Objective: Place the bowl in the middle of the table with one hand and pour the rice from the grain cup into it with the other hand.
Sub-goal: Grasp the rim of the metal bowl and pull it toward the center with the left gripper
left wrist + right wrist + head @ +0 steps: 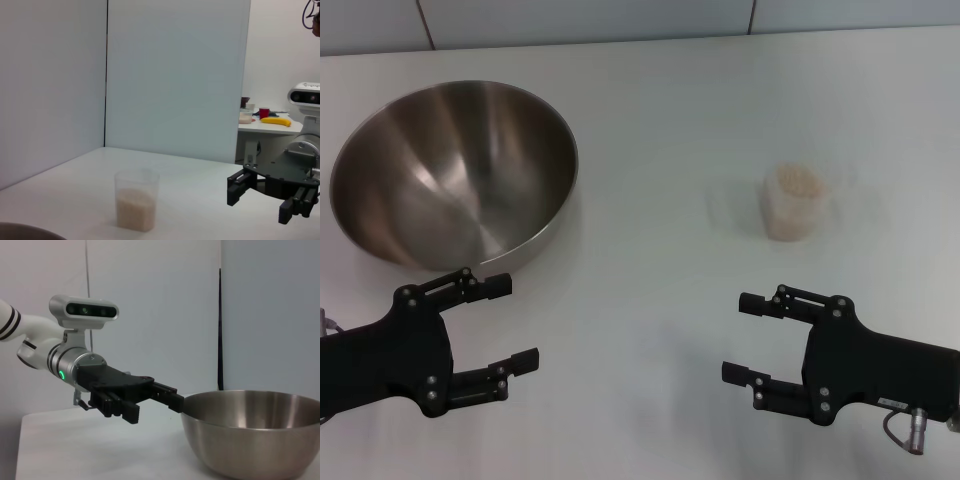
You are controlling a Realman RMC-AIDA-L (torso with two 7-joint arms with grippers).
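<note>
The steel bowl (455,172) stands at the far left of the white table (660,130), empty; it also shows in the right wrist view (252,432). The clear grain cup (794,203) with beige rice (798,181) stands upright right of centre; it also shows in the left wrist view (136,199). My left gripper (510,322) is open and empty, hovering just in front of the bowl; it also shows in the right wrist view (150,401). My right gripper (740,338) is open and empty, in front of the cup and apart from it; it also shows in the left wrist view (265,197).
The table's back edge meets grey wall panels (580,20). Beyond the table, a side table (267,126) carries a banana and a red cup. Bare tabletop lies between the bowl and the cup.
</note>
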